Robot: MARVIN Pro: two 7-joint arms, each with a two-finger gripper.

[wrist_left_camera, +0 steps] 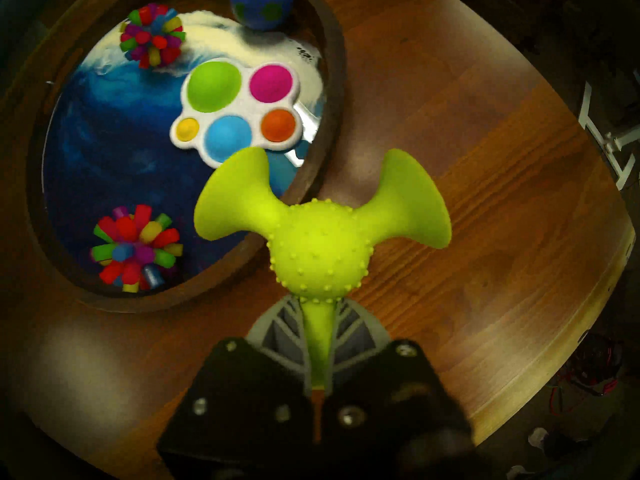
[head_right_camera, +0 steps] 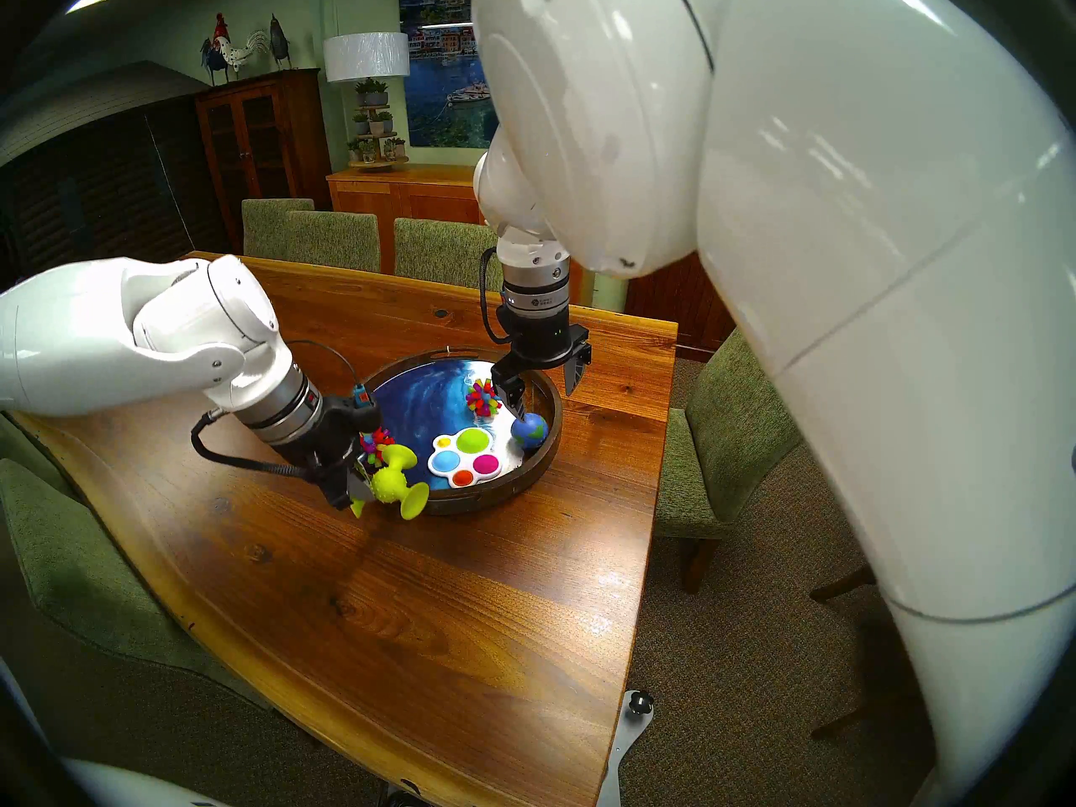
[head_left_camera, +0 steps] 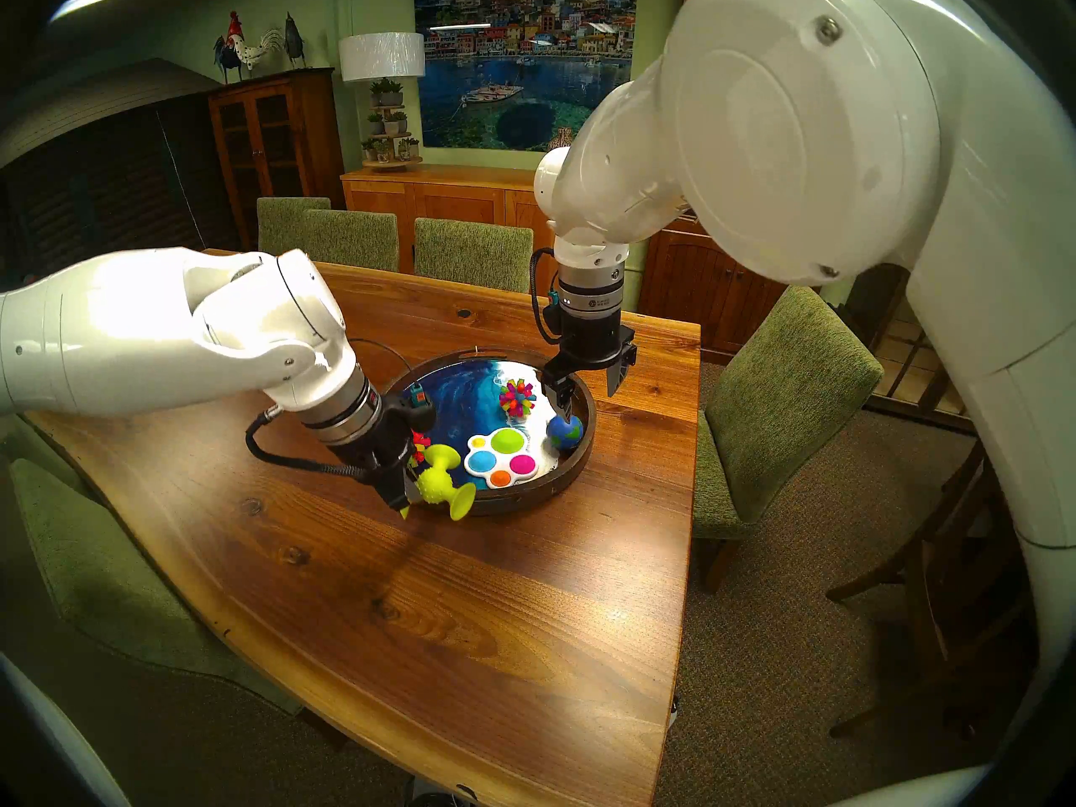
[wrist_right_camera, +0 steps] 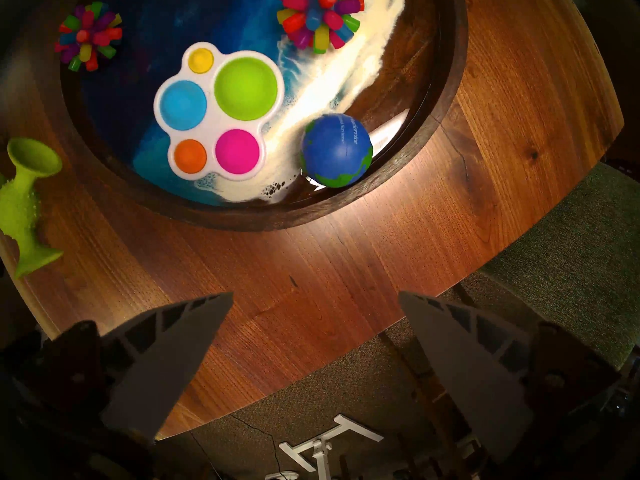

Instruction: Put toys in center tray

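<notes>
The round wooden-rimmed tray (head_left_camera: 524, 502) with its blue-and-white wave base holds the white dimple board (head_left_camera: 505, 453), the globe ball (head_left_camera: 565, 432) by its right rim, one spiky ball (head_left_camera: 517, 397), and a second spiky ball (head_left_camera: 418, 442) partly hidden behind my left gripper. My left gripper (head_left_camera: 404, 497) is shut on one arm of the lime-green suction-cup piece (head_left_camera: 439, 474). It holds the piece in the air over the tray's near-left rim (wrist_left_camera: 332, 88). My right gripper (head_left_camera: 588, 395) is open and empty above the globe ball (wrist_right_camera: 336, 150).
The tray sits on a wooden table (head_left_camera: 407, 613) towards its far right. Green chairs stand at the far side (head_left_camera: 471, 252), the right side (head_left_camera: 780, 410) and the left (head_left_camera: 87, 555). The table's right edge is close to the tray.
</notes>
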